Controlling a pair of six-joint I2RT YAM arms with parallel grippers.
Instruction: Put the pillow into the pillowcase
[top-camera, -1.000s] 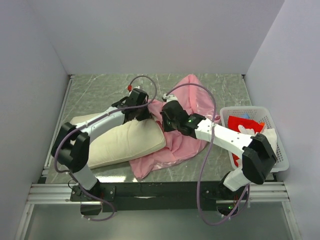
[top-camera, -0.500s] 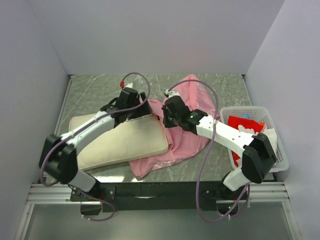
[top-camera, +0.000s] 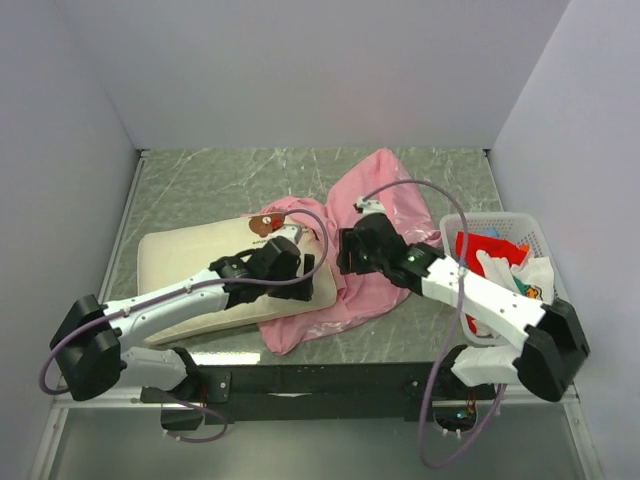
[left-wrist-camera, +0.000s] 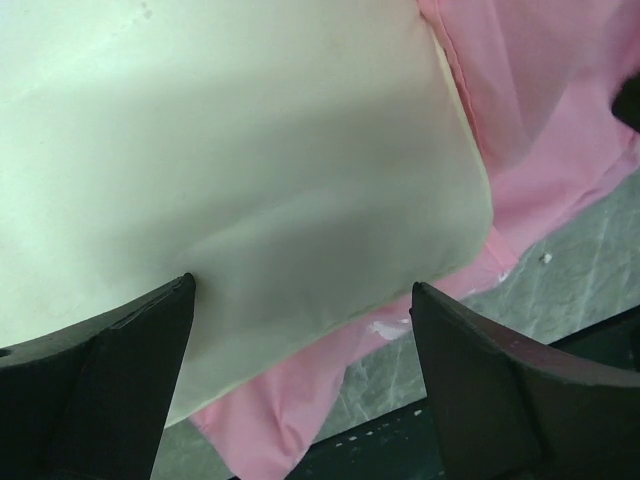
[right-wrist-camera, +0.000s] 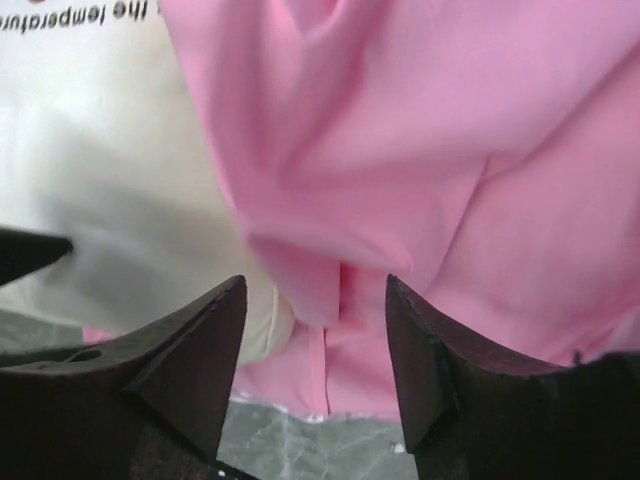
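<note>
The cream pillow (top-camera: 180, 265) lies on the left of the table, its brown patch (top-camera: 265, 222) showing at the far right corner. The pink pillowcase (top-camera: 375, 205) is crumpled to its right, with a fold draped over that corner and more of it under the pillow's right end. My left gripper (top-camera: 303, 268) hovers open over the pillow's near right corner; the left wrist view shows the pillow (left-wrist-camera: 250, 150) and pillowcase (left-wrist-camera: 545, 100) beneath the empty gripper (left-wrist-camera: 302, 285). My right gripper (top-camera: 346, 260) is open over the pillowcase (right-wrist-camera: 450, 150) beside the pillow (right-wrist-camera: 100, 180), gripper (right-wrist-camera: 315, 282) holding nothing.
A white basket (top-camera: 500, 221) at the right edge holds a red cloth (top-camera: 473, 247) and a white printed cloth (top-camera: 532, 276). Grey walls close in the green marble table (top-camera: 200, 180) on three sides. A black rail runs along the near edge.
Both grippers have opened and let go, and the left one has drawn back toward the near edge. The pillow has settled flat, and the brown patch and a pink fold over its corner now show.
</note>
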